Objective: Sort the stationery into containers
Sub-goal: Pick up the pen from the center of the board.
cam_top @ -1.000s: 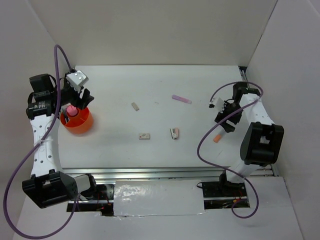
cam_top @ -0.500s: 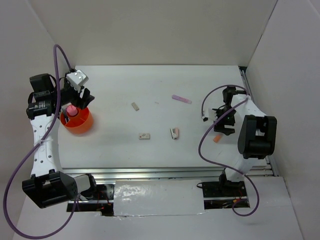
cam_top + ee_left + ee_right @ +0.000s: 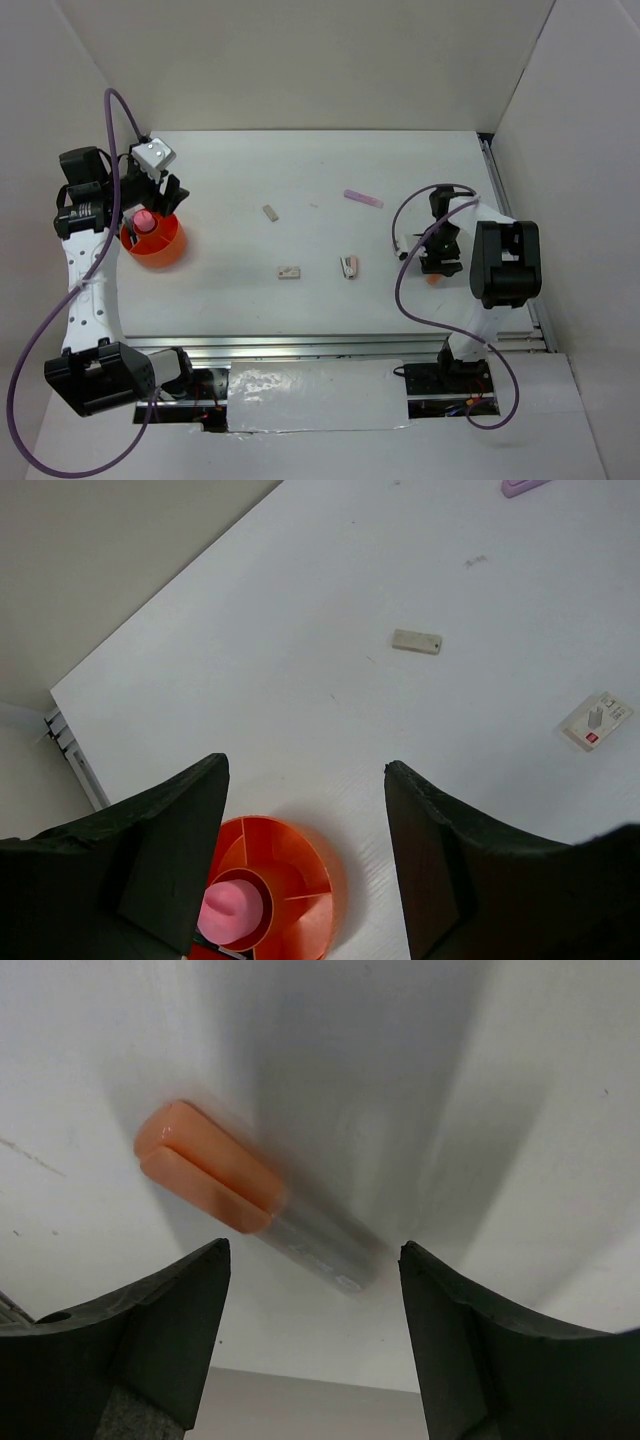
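My right gripper [image 3: 310,1255] hangs spread over the orange-capped pen [image 3: 208,1166]. My left gripper [image 3: 305,775], also released, hovers above the orange tub [image 3: 325,875].

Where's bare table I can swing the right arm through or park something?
Widest: the far strip between the back wall and the lilac pen and tan eraser. Also the near band from the labelled block and the small item beside it to the table edge. Crowded: the right gripper over the orange piece, and the left gripper above the tub.
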You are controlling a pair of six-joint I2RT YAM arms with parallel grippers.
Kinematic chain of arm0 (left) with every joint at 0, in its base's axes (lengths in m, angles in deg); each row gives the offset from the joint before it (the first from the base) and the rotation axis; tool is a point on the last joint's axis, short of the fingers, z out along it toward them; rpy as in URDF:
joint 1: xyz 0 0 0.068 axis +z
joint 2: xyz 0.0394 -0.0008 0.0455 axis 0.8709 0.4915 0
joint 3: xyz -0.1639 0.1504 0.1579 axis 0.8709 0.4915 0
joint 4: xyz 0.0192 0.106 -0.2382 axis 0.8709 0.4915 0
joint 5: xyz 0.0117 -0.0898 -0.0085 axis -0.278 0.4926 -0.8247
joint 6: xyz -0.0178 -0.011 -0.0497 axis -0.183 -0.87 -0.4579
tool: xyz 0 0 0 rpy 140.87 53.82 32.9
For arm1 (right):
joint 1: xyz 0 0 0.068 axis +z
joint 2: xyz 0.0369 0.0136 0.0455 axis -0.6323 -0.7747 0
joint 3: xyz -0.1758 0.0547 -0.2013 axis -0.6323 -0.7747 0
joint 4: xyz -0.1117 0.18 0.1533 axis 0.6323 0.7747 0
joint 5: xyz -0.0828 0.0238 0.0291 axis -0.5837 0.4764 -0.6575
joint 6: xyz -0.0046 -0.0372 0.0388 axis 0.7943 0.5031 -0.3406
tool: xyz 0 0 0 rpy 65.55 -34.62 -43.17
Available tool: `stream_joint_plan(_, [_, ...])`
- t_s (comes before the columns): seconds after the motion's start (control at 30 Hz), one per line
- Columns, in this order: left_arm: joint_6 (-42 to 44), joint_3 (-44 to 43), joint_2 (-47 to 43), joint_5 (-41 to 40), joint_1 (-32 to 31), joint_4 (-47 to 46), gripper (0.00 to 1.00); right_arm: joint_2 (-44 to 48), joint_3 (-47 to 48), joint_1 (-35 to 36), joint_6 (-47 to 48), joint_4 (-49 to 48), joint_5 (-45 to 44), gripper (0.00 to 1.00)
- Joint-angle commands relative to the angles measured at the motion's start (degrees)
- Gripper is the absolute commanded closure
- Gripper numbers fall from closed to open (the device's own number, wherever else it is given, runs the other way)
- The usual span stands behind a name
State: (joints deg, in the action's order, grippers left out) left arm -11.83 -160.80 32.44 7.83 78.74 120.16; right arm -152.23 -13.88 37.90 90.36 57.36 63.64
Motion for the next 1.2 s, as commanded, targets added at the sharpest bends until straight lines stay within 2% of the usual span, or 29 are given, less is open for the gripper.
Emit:
stream_joint_plan(0.0, [-0.68, 0.16, -0.81, 1.85, -0.16, -2.83, 0.25, -0.55, -1.88, 0.97, 2.19, -3.81, -1.92, 0.26])
stream_joint_plan(0.07, [-0.77, 0.43, -0.98, 1.85, -0.16, -3.18, 0.24, -0.55, -3.55, 0.97, 2.37, -5.40, -2.18, 0.30])
stream_joint_plan(0.2, [-1.56, 1.13, -1.16, 1.67, -0.16, -4.06, 0.25, -0.12, -3.91, 0.97, 2.11, -7.61, -0.78, 0.54])
stream_joint_plan(0.33, [-4.10, 1.48, -0.99, 2.11, -0.16, -5.73, 0.25, 1.46, -6.45, 2.73, 2.20, -9.63, -1.74, 0.70])
stream_joint_plan(0.37, [-5.33, 1.57, -0.99, 2.37, -0.16, -6.43, 0.25, 1.73, -6.54, 2.99, 2.02, -9.80, -1.22, 0.78])
stream_joint_plan(0.47, [-8.23, 2.10, -1.25, 2.99, 0.19, -8.01, 0.25, 1.91, -5.93, 4.13, -0.16, -8.49, 0.88, 0.95])
stream_joint_plan(0.5, [-8.94, 2.19, -1.25, 3.51, 0.20, -8.45, 0.25, 1.91, -4.62, 4.40, -0.96, -7.70, 1.94, 0.98])
stream_joint_plan(0.63, [-16.57, 2.98, -1.78, 6.67, 1.86, -10.82, 0.26, 1.91, 4.07, 6.41, -8.16, 0.62, 11.06, 1.00])
stream_joint_plan(0.67, [-18.77, 3.76, -1.95, 7.90, 2.13, -12.74, 0.26, 1.65, 6.44, 6.68, -11.92, 2.66, 16.13, 1.00])
stream_joint_plan(0.73, [-25.71, 5.34, -2.65, 10.98, 2.65, -15.21, 0.26, 1.12, 14.87, 8.17, -15.98, 8.09, 21.78, 1.00])
stream_joint_plan(0.77, [-27.91, 6.05, -3.35, 13.16, 2.74, -17.31, 0.27, 0.94, 20.12, 8.53, -20.26, 9.78, 28.16, 1.00])
stream_joint_plan(0.83, [-34.33, 9.11, -4.93, 15.28, 2.40, -22.04, 0.27, 0.85, 26.38, 10.10, -27.02, 12.43, 37.05, 1.00])
stream_joint_plan(0.9, [-44.57, 12.62, -6.08, 16.87, 0.82, -25.75, 0.27, 1.64, 28.95, 11.51, -31.97, 12.35, 42.09, 1.00])
stream_joint_plan(0.93, [-46.63, 13.60, -7.30, 16.96, 0.11, -27.42, 0.27, 1.99, 30.44, 12.47, -34.25, 11.65, 44.29, 1.00])
stream_joint_plan(1.0, [-51.38, 15.27, -8.27, 16.62, -2.77, -31.04, 0.27, 3.57, 30.64, 16.07, -44.79, 5.88, 48.34, 1.00])
stream_joint_plan(1.07, [-53.14, 16.07, -9.42, 14.86, -5.33, -31.04, 0.26, 4.80, 29.41, 20.45, -54.35, -0.54, 48.53, 1.00])
stream_joint_plan(1.1, [-53.68, 16.07, -9.51, 13.11, -7.69, -31.04, 0.26, 5.68, 28.80, 22.14, -65.28, -7.80, 47.40, 1.00])
stream_joint_plan(1.17, [-55.08, 15.81, -9.77, 10.39, -9.99, -31.04, 0.26, 6.30, 27.30, 26.34, -74.40, -13.99, 46.95, 1.00])
